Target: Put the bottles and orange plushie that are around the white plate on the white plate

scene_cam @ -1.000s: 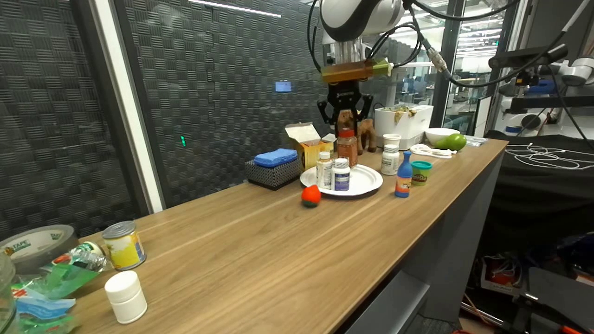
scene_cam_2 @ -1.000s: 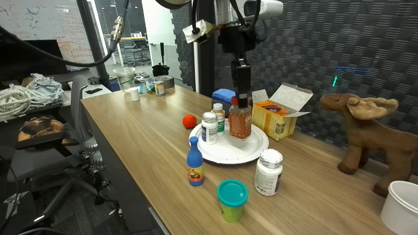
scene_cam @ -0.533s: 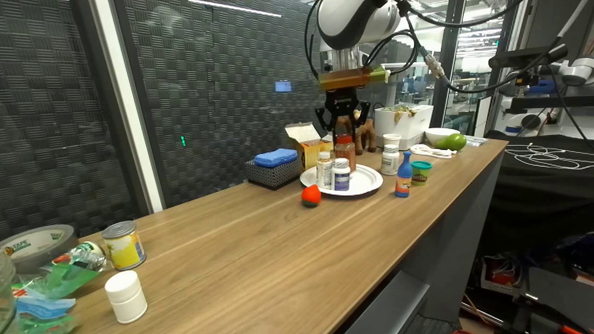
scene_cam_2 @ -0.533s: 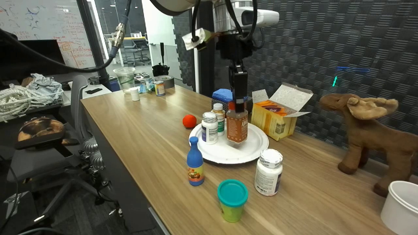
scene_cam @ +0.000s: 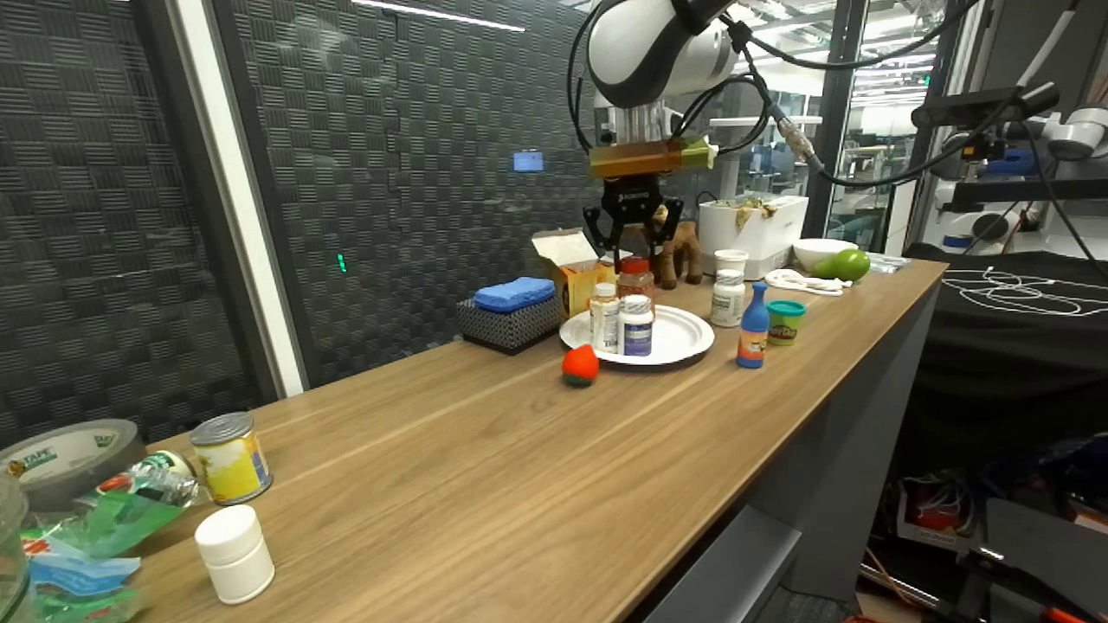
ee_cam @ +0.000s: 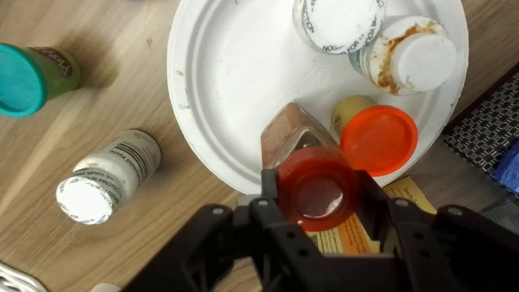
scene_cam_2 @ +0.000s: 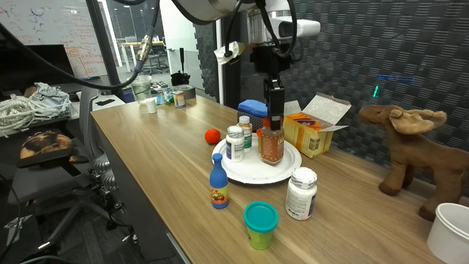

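My gripper (ee_cam: pixel 316 186) is shut on the cap of a red-capped jar-like bottle (scene_cam_2: pixel 272 148) with an orange-brown label. It holds this bottle slightly tilted over the white plate (scene_cam_2: pixel 256 175); I cannot tell whether its base touches the plate. Two white bottles stand on the plate, one with a purple label (scene_cam: pixel 636 337) and one with a green label (scene_cam_2: pixel 247 139). A small yellow tub with an orange lid (ee_cam: pixel 379 140) is also on it. The orange plushie (scene_cam: pixel 580 365) lies on the table beside the plate. Another white bottle (scene_cam_2: pixel 300 196) and a blue bottle (scene_cam_2: pixel 219 183) stand off the plate.
A teal-lidded tub (scene_cam_2: pixel 261 223) stands near the blue bottle. An open yellow box (scene_cam_2: pixel 307 137) and a dark box with a blue cloth (scene_cam: pixel 515 298) are close to the plate. A brown plush moose (scene_cam_2: pixel 414 146) and a white jar (scene_cam: pixel 234 554) are farther off.
My gripper has come down with the red-capped bottle, which is lower over the plate and turned slightly. The plushie, plate and other bottles have not moved.
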### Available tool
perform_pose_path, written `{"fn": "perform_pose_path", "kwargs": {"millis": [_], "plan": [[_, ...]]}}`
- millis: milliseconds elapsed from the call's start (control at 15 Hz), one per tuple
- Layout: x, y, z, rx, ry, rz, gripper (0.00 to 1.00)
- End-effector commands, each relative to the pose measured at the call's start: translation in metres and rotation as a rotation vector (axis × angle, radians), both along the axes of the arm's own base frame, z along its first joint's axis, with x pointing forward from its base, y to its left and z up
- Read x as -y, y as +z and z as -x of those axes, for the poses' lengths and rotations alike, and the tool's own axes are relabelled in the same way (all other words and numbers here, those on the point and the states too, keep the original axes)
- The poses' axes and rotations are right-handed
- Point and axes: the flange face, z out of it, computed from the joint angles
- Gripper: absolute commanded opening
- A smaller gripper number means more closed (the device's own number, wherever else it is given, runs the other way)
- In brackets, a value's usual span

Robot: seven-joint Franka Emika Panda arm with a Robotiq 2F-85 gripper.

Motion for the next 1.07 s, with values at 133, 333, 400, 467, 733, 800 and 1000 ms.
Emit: {"fn": "perform_pose_path", "kwargs": {"millis": [133,333,400,467,733,800,1000], "plan": [[0.007,0.009,-0.015,0.043,-0.014,-0.037,0.24],[0.011,0.002,-0.017,0.042,-0.022,-0.034,0.24],[0.012,0.001,-0.019,0.043,-0.025,-0.03,0.24],[0.013,0.0,-0.02,0.047,-0.027,-0.029,0.24],[0.014,0.004,-0.02,0.055,-0.017,-0.026,0.74],[0.014,0.005,-0.018,0.056,-0.017,-0.025,0.75],[0.014,0.012,-0.007,0.061,-0.018,-0.022,0.97]]}}
